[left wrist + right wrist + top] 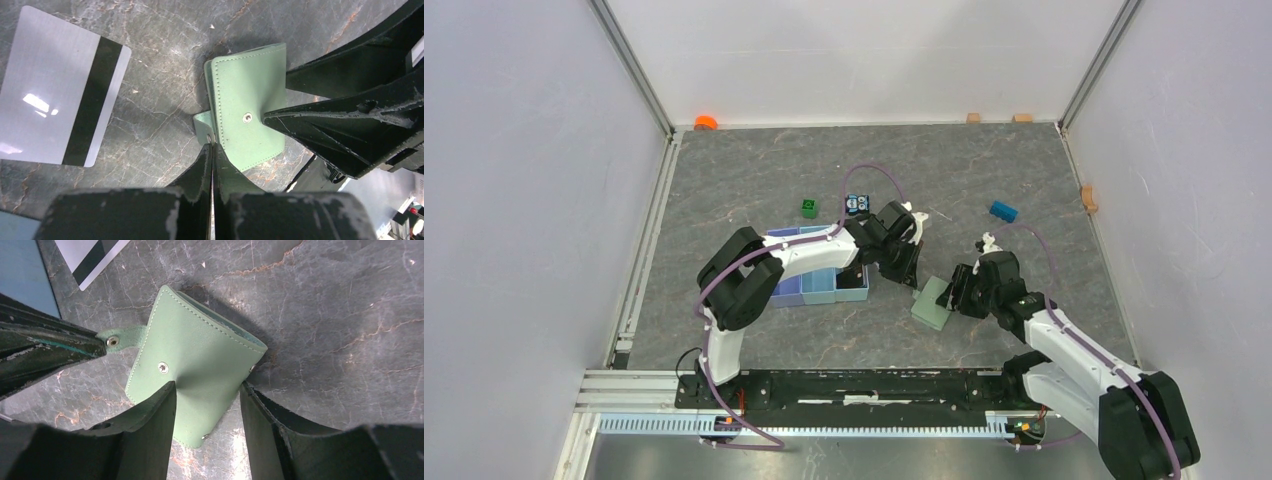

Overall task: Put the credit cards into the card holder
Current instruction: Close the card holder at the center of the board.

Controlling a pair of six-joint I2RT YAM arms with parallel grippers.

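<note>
My left gripper point(212, 150) is closed on the tip of the snap tab point(125, 336). My right gripper point(207, 386) is part open over the card holder point(200, 350), which rests on the table point(754, 180) between both arms. One credit card point(55, 100) lies flat just beside it, showing a dark stripe and glare but no legible print. The holder's inside is mostly hidden. From above, my left arm covers the card and part of the light blue tray point(824, 290). A green cube point(809, 208) and a blue block point(1002, 211) lie well apart.
</note>
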